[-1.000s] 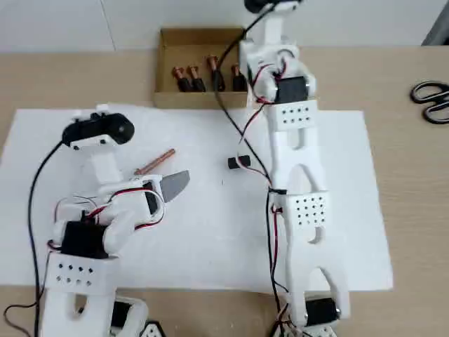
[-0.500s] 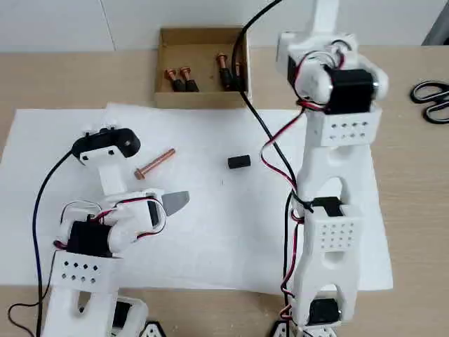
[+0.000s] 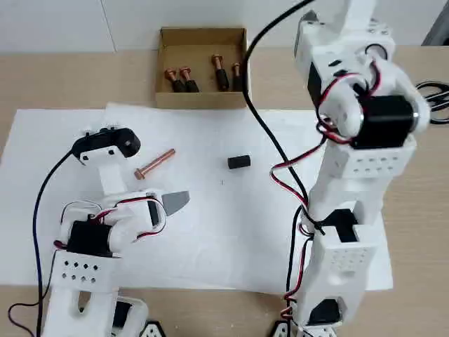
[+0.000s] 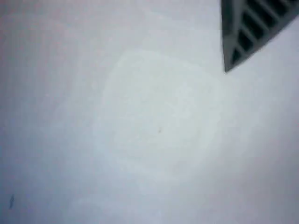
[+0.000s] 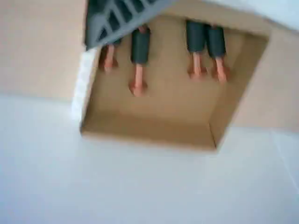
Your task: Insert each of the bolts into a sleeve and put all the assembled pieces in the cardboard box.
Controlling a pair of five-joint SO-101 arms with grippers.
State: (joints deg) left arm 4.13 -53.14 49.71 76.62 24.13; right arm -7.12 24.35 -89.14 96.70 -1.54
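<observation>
On the white paper sheet in front of me, my left claw is hovering low over the left half, and the left wrist view is showing bare paper beneath it. I cannot tell whether this claw is open or closed.

Just beyond it a loose copper-coloured bolt is lying on the paper at a slant, with its head end toward my left arm. The black sleeve is lying on its side on the paper too, apart from the bolt and between my two arms.

The cardboard box is sitting on the wooden table, just past the far edge of the paper. Four assembled pieces are resting on its floor. Two are lying side by side in the left part and two toward the right, all with their copper heads pointing at the far wall and their black sleeves nearer me. A black cable is crossing the box's right corner.

My right arm is standing tall over the right side of the paper. My right claw is hanging above the box, looking down at the four pieces. I cannot tell whether that claw is open or closed either.
</observation>
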